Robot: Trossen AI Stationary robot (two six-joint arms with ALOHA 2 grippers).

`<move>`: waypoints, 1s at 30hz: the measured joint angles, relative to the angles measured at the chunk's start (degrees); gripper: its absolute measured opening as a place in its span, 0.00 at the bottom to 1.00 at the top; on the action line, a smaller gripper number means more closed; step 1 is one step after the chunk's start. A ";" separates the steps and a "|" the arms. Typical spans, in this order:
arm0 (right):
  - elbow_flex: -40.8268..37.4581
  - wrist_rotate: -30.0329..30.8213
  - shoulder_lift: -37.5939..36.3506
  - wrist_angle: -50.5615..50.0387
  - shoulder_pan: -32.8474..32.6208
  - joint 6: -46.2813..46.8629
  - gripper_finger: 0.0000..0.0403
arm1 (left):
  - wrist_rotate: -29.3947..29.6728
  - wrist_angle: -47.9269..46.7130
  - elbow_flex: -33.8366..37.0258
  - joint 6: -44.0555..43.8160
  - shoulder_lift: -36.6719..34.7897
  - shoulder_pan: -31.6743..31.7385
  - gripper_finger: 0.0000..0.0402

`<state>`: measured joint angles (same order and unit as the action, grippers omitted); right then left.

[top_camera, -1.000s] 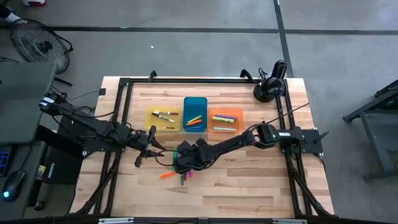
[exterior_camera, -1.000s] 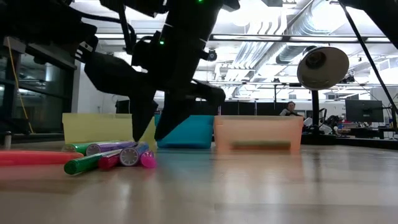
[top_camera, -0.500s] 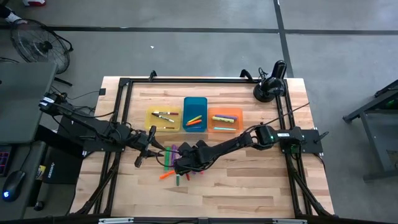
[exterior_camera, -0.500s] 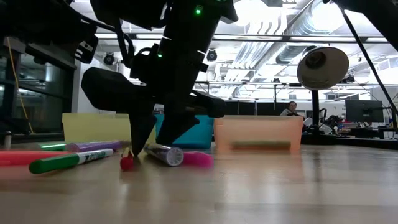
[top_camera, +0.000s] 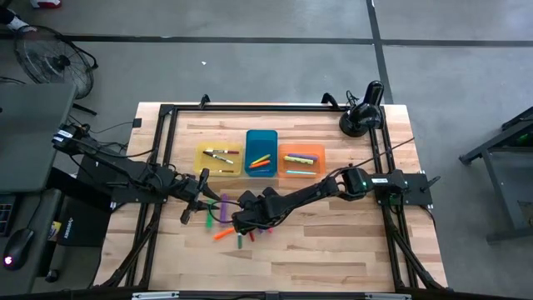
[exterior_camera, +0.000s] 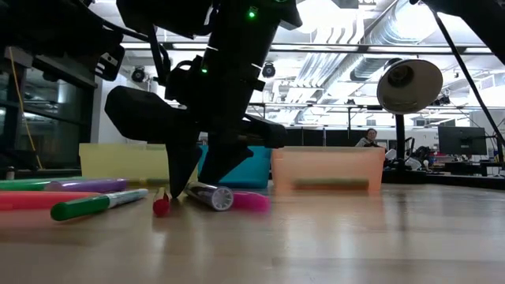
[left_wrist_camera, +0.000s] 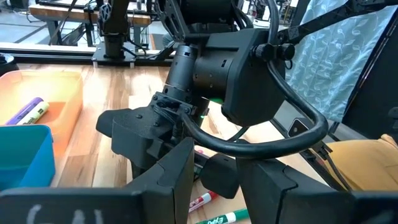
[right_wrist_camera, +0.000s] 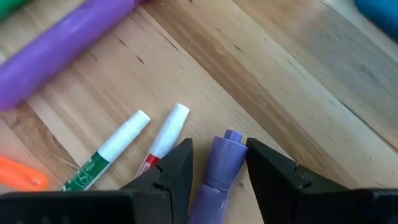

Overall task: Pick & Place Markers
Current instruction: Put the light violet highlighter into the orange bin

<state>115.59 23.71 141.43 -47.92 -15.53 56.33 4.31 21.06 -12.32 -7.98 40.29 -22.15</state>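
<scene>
Several loose markers (top_camera: 223,218) lie scattered on the wooden table left of centre: a thick purple one (right_wrist_camera: 68,56), a green one (exterior_camera: 95,205), a red-labelled one (right_wrist_camera: 163,140) and an orange one (right_wrist_camera: 18,177). My right gripper (top_camera: 239,223) stands among them, tipped steeply down and closing on a purple marker (right_wrist_camera: 217,165). My left gripper (top_camera: 202,200) hovers just left of the pile, open, with nothing between its fingers (left_wrist_camera: 177,180). More markers lie in the yellow tray (top_camera: 218,158), the blue tray (top_camera: 261,153) and the orange tray (top_camera: 301,160) behind. My right gripper has the purple marker's barrel (right_wrist_camera: 211,186), just behind its narrow end, between its two fingers. The fingers come slanting down from the table's right side and stand on either side of the barrel. The marker lies flat on the table (exterior_camera: 209,196).
The three trays stand in a row behind the pile. A black lamp-like stand (top_camera: 362,117) sits at the far right corner. A black frame rail (top_camera: 250,108) runs round the table. Bare wood lies near the front edge (top_camera: 316,250).
My right gripper has sunk a little into the marker pile. The bunched markers have come apart: the green one and the thick purple one have rolled toward the table's left edge, while a red-capped one and the purple one stay by the fingertips.
</scene>
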 joint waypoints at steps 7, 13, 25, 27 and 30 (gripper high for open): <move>-0.04 -0.11 0.02 -0.34 0.12 -1.33 0.26 | 0.02 -0.02 0.00 -0.01 0.00 0.00 0.29; -0.10 -0.16 0.02 -0.37 0.13 -3.60 0.14 | 0.03 -0.20 0.00 -0.01 0.00 0.00 0.29; -0.48 -4.24 -2.52 1.26 0.39 -7.39 0.13 | 0.03 -0.53 0.00 -0.01 -0.02 -0.02 0.29; -0.47 -4.36 -3.99 1.14 0.47 -8.32 0.13 | 0.03 -0.64 0.00 -0.13 -0.02 -0.02 0.29; -0.37 -4.61 -6.41 1.15 0.53 -10.36 0.13 | 0.05 -0.66 0.00 -0.16 -0.02 -0.02 0.29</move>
<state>115.22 19.10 135.01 -46.77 -15.00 45.97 4.36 20.40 -12.32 -8.14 40.27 -22.17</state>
